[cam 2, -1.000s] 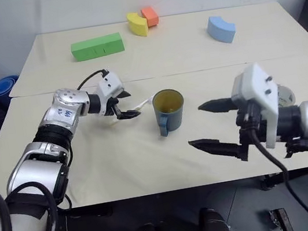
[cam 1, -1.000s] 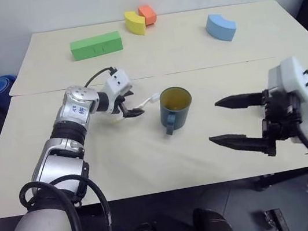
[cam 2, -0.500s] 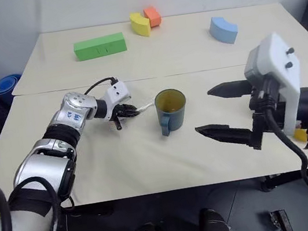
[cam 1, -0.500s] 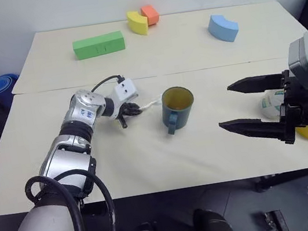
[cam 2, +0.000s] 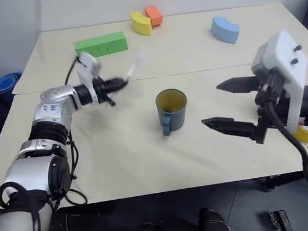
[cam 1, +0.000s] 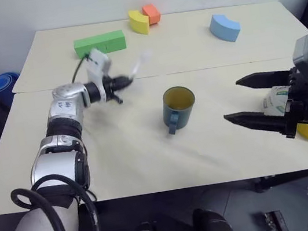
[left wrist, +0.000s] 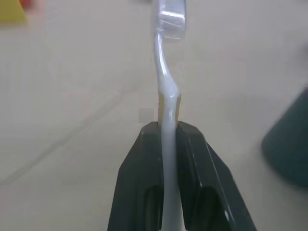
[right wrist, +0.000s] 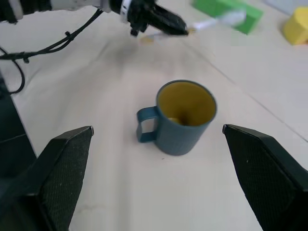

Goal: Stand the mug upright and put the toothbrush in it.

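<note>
Left claw [cam 1: 124, 82] clamped on toothbrush [cam 1: 139, 65], above table, left of upright mug [cam 1: 177, 108].

The left arm is stretched forward over the desk [cam 1: 149, 157], its wrist held roughly level and pointing forward and to the right. The left end effector [cam 1: 127, 82] is raised clear of the desk, and its 2 black fingers [left wrist: 144, 168] are clamped on the toothbrush [left wrist: 166, 103]. The right arm is bent at the right side, and the right end effector [cam 1: 254, 99] is held above the desk with its 2 fingers spread wide, nothing gripped between them.
</note>
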Action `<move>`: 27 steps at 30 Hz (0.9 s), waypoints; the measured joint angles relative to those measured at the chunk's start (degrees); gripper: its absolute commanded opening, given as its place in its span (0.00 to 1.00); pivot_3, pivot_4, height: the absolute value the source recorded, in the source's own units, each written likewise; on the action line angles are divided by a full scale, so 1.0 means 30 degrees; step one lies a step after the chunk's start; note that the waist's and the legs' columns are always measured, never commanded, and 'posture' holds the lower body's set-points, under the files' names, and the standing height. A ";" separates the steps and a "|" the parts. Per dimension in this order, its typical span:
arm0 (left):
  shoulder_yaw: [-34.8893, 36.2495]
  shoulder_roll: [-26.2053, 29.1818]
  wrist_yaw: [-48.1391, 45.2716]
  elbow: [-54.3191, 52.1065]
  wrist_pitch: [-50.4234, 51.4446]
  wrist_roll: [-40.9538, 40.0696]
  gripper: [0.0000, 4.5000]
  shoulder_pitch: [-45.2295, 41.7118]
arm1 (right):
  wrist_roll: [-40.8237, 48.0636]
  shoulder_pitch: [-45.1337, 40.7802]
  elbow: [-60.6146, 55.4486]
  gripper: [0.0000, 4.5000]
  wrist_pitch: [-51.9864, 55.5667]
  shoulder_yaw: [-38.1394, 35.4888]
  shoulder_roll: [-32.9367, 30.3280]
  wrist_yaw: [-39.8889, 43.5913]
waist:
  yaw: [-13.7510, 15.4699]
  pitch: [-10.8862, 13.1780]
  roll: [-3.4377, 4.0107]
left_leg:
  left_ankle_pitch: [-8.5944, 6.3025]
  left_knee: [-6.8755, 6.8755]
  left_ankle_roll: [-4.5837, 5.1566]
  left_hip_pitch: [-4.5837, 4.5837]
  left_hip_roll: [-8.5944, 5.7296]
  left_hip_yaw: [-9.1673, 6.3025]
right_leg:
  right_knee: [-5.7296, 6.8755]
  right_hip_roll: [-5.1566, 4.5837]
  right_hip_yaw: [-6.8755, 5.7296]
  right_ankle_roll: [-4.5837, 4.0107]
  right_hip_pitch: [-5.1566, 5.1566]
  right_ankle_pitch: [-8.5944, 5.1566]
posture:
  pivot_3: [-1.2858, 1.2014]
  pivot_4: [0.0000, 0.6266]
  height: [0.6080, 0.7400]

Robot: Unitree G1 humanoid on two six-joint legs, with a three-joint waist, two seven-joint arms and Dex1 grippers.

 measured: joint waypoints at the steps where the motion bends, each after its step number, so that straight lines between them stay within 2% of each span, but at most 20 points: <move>1: 0.0620 -0.0765 0.0529 -0.2437 0.1061 -0.1223 0.02 0.0555 | 0.0055 0.0062 0.0059 1.00 -0.0059 -0.0073 0.0069 -0.0278 | 0.0000 -0.0001 0.0001 | -0.0001 -0.0005 0.0001 0.0002 -0.0004 0.0001 | -0.0005 -0.0007 0.0004 0.0010 0.0000 0.0006 | 0.52 0.24 1.00; 4: 0.1095 -0.3126 0.2307 -0.7758 0.2959 -0.3365 0.02 0.2211 | 0.0158 0.0112 0.0138 1.00 -0.0225 -0.0091 0.0136 -0.0880 | -0.0020 -0.0001 0.0002 | -0.0003 -0.0009 0.0003 0.0042 -0.0004 -0.0001 | 0.0002 -0.0005 0.0003 0.0012 0.0031 0.0007 | 0.52 0.24 1.00; 7: 0.0322 -0.5351 0.3844 -1.0216 0.3578 -0.3959 0.02 0.3958 | 0.0316 0.0090 0.0185 1.00 -0.0425 -0.0030 0.0306 -0.1458 | -0.0033 0.0000 0.0001 | -0.0002 -0.0002 0.0002 0.0073 -0.0003 0.0010 | -0.0012 0.0002 0.0006 0.0001 0.0067 0.0012 | 0.52 0.24 1.00; 12: -0.1357 -0.7001 0.5321 -1.0611 0.2402 -0.3233 0.02 0.5353 | 0.0471 0.0034 0.0326 1.00 -0.0677 0.0154 0.0365 -0.2184 | -0.0025 -0.0001 0.0001 | 0.0000 -0.0007 0.0003 0.0078 -0.0003 0.0046 | -0.0060 0.0011 0.0029 -0.0018 0.0069 0.0022 | 0.52 0.24 1.00; 19: -0.2555 -0.7481 0.5641 -1.0480 0.0516 -0.2389 0.02 0.6494 | 0.0531 0.0343 0.0461 1.00 -0.0673 0.0159 0.0364 -0.2540 | 0.0012 -0.0001 0.0001 | -0.0001 -0.0014 0.0004 0.0067 -0.0004 0.0047 | -0.0091 0.0012 0.0026 -0.0019 0.0069 0.0023 | 0.52 0.24 1.00; 20: -0.2619 -0.7495 0.5640 -1.0475 0.0209 -0.2374 0.19 0.6562 | 0.0549 0.0414 0.0457 1.00 -0.0673 0.0157 0.0364 -0.2601 | 0.0037 -0.0001 0.0001 | -0.0001 -0.0011 0.0006 0.0063 -0.0004 0.0046 | -0.0096 0.0011 0.0027 -0.0020 0.0070 0.0023 | 0.52 0.24 1.00; 27: -0.2668 -0.7256 0.5197 -1.1883 0.0827 -0.3252 0.64 0.7614 | 0.0363 0.0587 0.0809 1.00 -0.0679 0.0150 0.0361 -0.2409 | 0.0066 -0.0001 0.0001 | -0.0002 -0.0013 0.0007 0.0063 -0.0001 0.0043 | -0.0095 0.0012 0.0027 -0.0020 0.0069 0.0024 | 0.52 0.24 1.00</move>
